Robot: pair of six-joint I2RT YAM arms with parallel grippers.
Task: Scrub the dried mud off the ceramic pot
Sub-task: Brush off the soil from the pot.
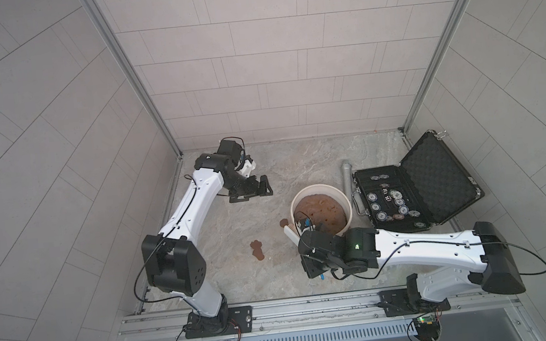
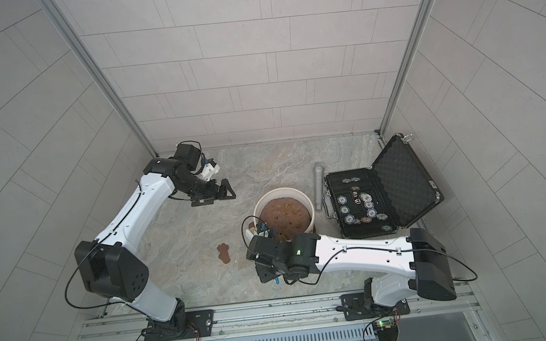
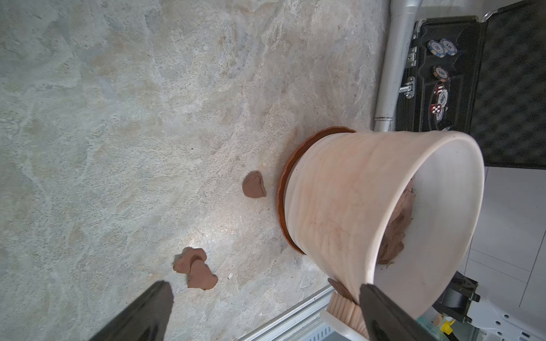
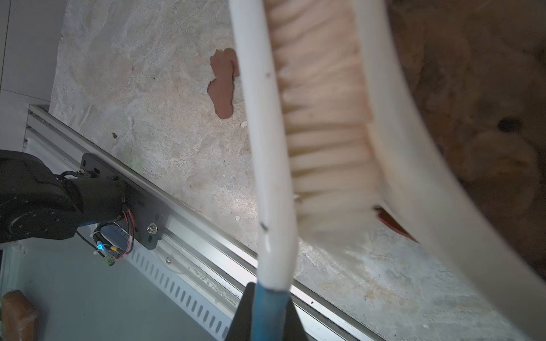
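While against ceramic pot (image 4: 413, 177), scrub brush (image 4: 325, 133).

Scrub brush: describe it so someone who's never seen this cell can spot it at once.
Find the cream ceramic pot on the stone-look table. Against its outer wall on the robot's side, the right gripper is shut on the brush. Unlike the flat reddish-brown dried mud patches lying nearby, it has a white back, pale bristles and a blue handle.

The ceramic pot (image 3: 339, 200) was cream-white, faintly ribbed, on a reddish-brown saucer (image 3: 282, 192); the dried mud (image 3: 254, 184) beside it was reddish-brown, the counter (image 3: 118, 118) mottled grey-beige, the brush (image 4: 266, 147) white.
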